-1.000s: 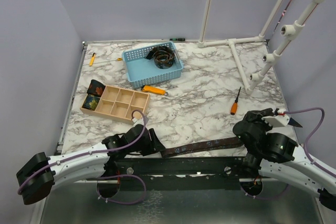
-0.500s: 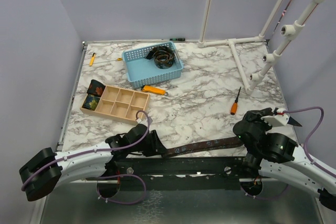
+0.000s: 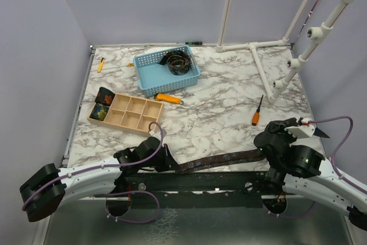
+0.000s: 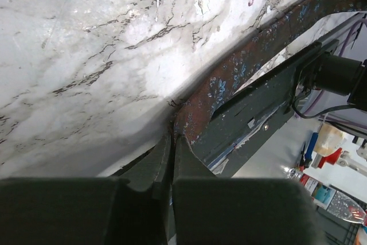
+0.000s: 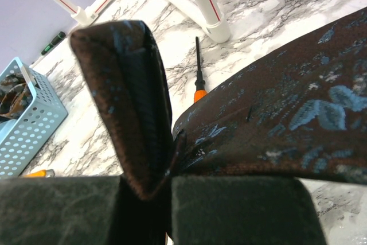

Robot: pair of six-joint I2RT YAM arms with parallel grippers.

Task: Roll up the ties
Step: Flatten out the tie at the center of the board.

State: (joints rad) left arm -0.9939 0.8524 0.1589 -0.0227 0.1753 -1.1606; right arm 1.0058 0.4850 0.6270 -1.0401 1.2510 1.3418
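Left wrist: left gripper [image 4: 173, 142] has just pinched shut on the tie [image 4: 229, 78]; right gripper [image 5: 170, 181] grips its other end, so rolling can probably start

Lilac walls [image 3: 34, 55], marble tabletop [image 3: 229, 107]

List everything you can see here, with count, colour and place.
tie: one, brown with blue pattern, stretched along near edge
rolled ties: two, dark, tray's left end
coiled ties: count unclear, dark, in basket
basket: one, blue, far centre
tray: one, wooden, left
screwdriver: one, orange handle, right
orange tool: one, before basket
pipe rack: one, white, far right
table: one, marbled
left gripper: black, shut on tie
right gripper: black, shut on tie
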